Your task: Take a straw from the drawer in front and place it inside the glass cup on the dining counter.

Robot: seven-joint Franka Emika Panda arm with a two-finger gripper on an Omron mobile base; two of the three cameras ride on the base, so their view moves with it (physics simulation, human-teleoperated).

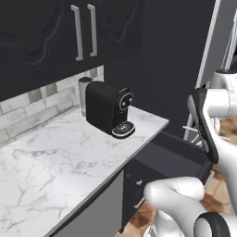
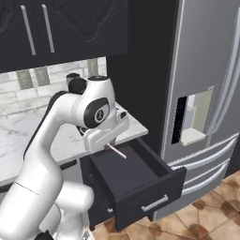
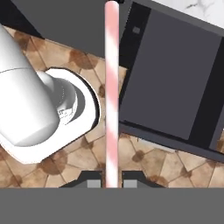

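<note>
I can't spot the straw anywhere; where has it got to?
The straw is pinched in the end effector, raised above the open drawer; in the right base view it pokes out just below the robot's hand.

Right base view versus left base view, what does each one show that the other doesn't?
Right base view: the straw held in the shut gripper above the open drawer, whose silver handle shows, and the steel fridge with its dispenser.

Left base view: the whole black coffee machine standing on the marble worktop.

Both: that worktop, the dark upper cabinets, the tiled backsplash and the open drawer.
</note>
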